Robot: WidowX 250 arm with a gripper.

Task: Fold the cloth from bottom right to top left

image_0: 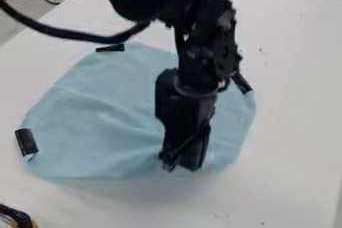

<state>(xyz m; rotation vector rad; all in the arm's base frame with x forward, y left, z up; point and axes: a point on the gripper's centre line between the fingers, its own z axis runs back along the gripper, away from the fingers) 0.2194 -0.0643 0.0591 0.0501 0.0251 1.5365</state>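
As the desk (294, 97) carries the spread cloth (100, 117), the claw (182, 167) stands at the cloth's lower right edge, its grip impossible to tell; once securely pinched, that edge should travel low, diagonally, towards the cloth's upper left.

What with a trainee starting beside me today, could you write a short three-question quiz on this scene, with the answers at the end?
1. Multiple choice: where is the gripper?
A) At the upper left part of the cloth
B) Near the lower edge of the cloth, right of its middle
C) Off to the left of the cloth
2. True or false: the table under the cloth is dark brown.
3. Count: how many small black pieces show along the outline of the cloth?

Key: 1. B; 2. false, it is white; 3. three, one at the upper left, one at the lower left and one at the right.
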